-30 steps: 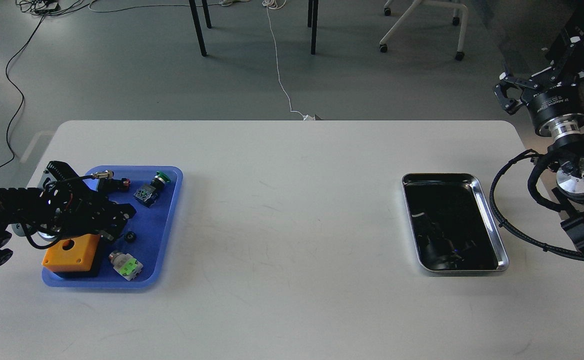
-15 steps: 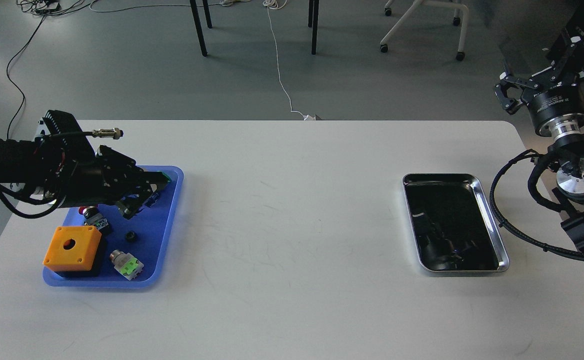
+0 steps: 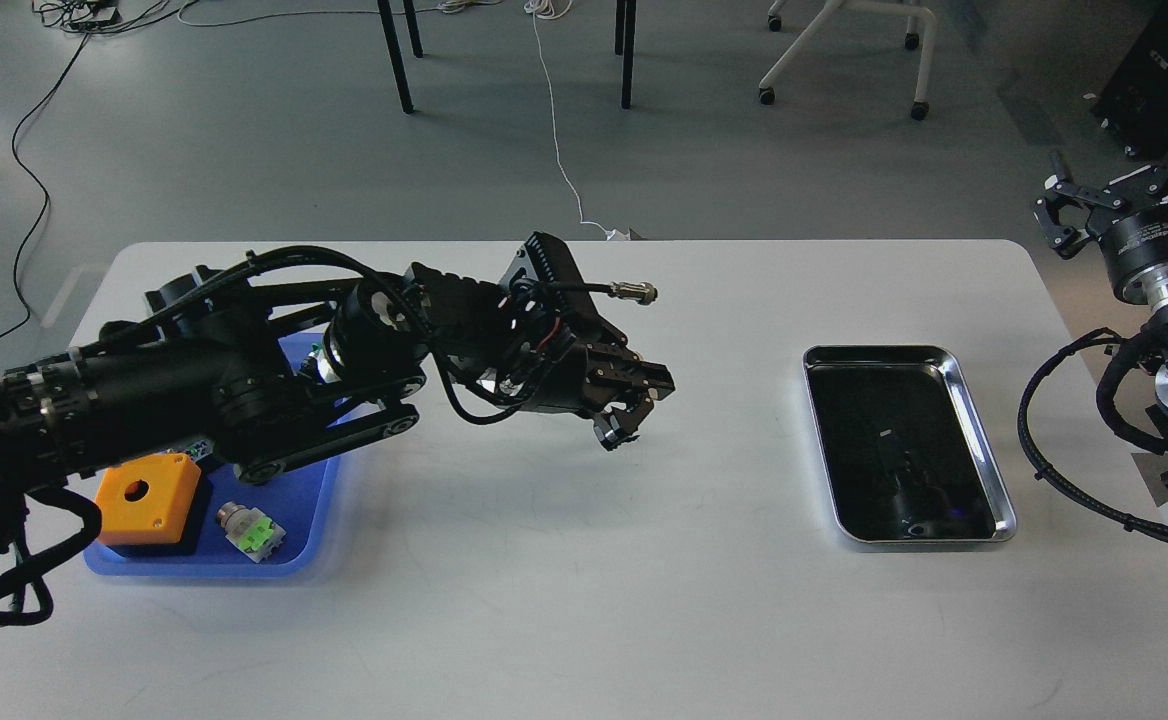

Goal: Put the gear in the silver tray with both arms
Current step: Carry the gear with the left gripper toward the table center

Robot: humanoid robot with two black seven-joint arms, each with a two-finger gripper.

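Note:
The silver tray (image 3: pixel 880 351) lies on the right part of the white table, with only dark reflections in its bottom. My left arm reaches across from the left. Its gripper (image 3: pixel 632 410) hangs above the bare table middle, well left of the silver tray, pointing down and to the right. Its dark fingers overlap, so I cannot tell whether they hold anything. The gear does not show; the arm covers much of the blue tray (image 3: pixel 309 525). My right gripper (image 3: pixel 1120 170) is raised beyond the table's far right corner, open and empty.
The blue tray at the left holds an orange box (image 3: pixel 144 492) and a green and white switch (image 3: pixel 252 530). A cable connector (image 3: pixel 634 291) sticks out from my left wrist. Chair legs and cables are on the floor beyond the table.
My left arm has lifted off the blue tray and swung far right to the table's middle. My right gripper has shifted a little right and down.

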